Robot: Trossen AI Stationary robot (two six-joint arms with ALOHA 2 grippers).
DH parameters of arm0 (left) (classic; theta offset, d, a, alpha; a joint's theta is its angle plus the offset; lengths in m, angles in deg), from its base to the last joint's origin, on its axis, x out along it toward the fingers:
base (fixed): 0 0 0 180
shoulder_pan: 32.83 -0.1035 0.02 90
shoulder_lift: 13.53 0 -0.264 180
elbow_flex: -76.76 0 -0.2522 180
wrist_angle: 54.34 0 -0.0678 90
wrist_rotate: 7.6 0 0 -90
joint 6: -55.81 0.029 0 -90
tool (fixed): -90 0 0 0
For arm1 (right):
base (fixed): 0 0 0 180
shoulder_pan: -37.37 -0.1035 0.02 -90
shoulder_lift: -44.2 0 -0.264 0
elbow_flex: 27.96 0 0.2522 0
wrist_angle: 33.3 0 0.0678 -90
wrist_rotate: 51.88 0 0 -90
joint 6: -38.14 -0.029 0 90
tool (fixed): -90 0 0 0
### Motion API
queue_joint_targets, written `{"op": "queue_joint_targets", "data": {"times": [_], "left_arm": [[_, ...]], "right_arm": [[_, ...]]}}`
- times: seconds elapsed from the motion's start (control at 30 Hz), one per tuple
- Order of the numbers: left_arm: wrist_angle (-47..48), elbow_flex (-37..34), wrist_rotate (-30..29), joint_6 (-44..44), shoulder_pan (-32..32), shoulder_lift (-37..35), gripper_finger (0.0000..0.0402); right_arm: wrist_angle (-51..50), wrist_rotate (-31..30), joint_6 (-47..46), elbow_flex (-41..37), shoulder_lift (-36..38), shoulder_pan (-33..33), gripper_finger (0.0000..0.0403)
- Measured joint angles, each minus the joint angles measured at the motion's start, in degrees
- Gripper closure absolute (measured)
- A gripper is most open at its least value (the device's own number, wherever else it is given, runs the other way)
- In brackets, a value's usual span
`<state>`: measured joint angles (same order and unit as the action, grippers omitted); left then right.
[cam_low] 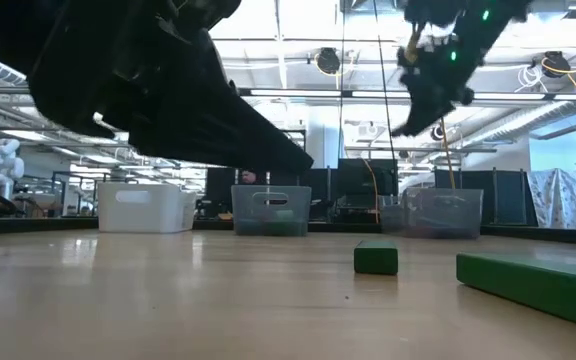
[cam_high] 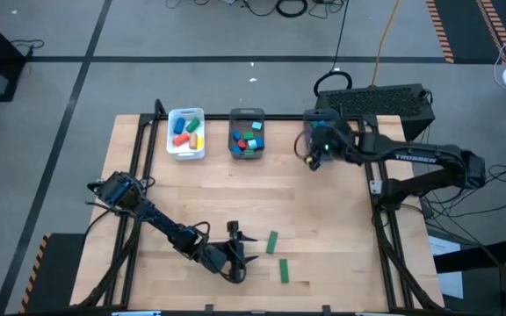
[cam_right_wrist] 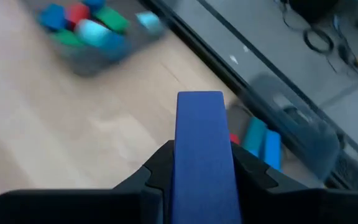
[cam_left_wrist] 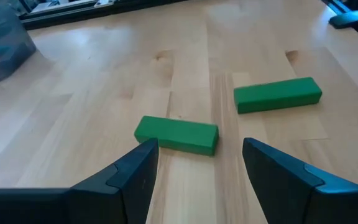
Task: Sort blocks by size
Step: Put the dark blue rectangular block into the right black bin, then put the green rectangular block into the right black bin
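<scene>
Left claw [cam_high: 240,250] sits low at about 6 o'clock on the counter [cam_high: 341,219], fingers apart and holding nothing. It faces the near green bar [cam_left_wrist: 176,134], which lies just ahead of the open fingertips in the left wrist view. The far green bar [cam_left_wrist: 278,94] lies a bit beyond it, apart from the first. From above, both green bars are at roughly 5 o'clock, just right of the left claw.

Right claw [cam_high: 314,149] is raised at about 1 o'clock, clamped on a blue block [cam_right_wrist: 201,149] that sticks out past the fingers. It hovers beside the grey bin [cam_high: 247,134], which holds short mixed-colour blocks. The white tray [cam_high: 186,133] at 11 o'clock holds more blocks. A third bin [cam_right_wrist: 291,134] shows in the right wrist view with red and blue pieces in it, only partly seen.

Risks, as a judgement:
- The blue block is held by one end, so it could tilt or slip on release and land on a rim or on the counter.
- It could also go into the wrong size bin; the right claw is over the third bin.
- The near green bar lies slightly angled to the left fingers. A closing grab may catch a corner and spin or shove it toward the far green bar.
</scene>
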<state>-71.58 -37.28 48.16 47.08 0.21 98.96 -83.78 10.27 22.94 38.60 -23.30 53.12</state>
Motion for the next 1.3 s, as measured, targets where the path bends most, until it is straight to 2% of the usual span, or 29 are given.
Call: {"op": "queue_joint_targets", "data": {"times": [0.13,0.27,0.4,0.5,0.63,0.87,1.03,1.3], "left_arm": [[0.61,0.0,0.0,-0.02,0.16,0.0,0.0164],[0.69,0.0,0.0,0.02,0.37,0.0,0.0164],[0.71,0.0,0.0,0.02,-0.01,0.0,0.0164],[0.71,0.0,-0.02,0.04,-0.13,0.0,0.0164],[0.71,0.0,0.0,0.07,-0.05,0.0,0.0164],[0.96,0.0,-0.02,0.09,-0.07,-0.02,0.0164],[1.15,0.0,-0.02,0.09,-0.07,-0.02,0.0164],[3.14,0.0,-0.02,0.02,-0.07,-0.04,0.0164]], "right_arm": [[2.89,5.32,2.75,-4.08,-0.04,9.69,0.0313],[10.08,11.97,4.7,-8.67,-0.07,18.21,0.0313],[17.78,17.81,5.44,-12.01,-0.09,24.09,0.0313],[20.55,19.95,5.95,-13.42,-0.57,26.85,0.0312],[22.24,23.5,6.79,-15.13,-3.05,29.08,0.0312],[24.69,23.71,7.5,-15.36,-9.33,29.73,0.0307],[27.7,23.57,6.38,-15.36,-12.28,29.73,0.0274],[29.71,22.99,6.48,-15.34,-12.92,29.71,0.0225]]}}
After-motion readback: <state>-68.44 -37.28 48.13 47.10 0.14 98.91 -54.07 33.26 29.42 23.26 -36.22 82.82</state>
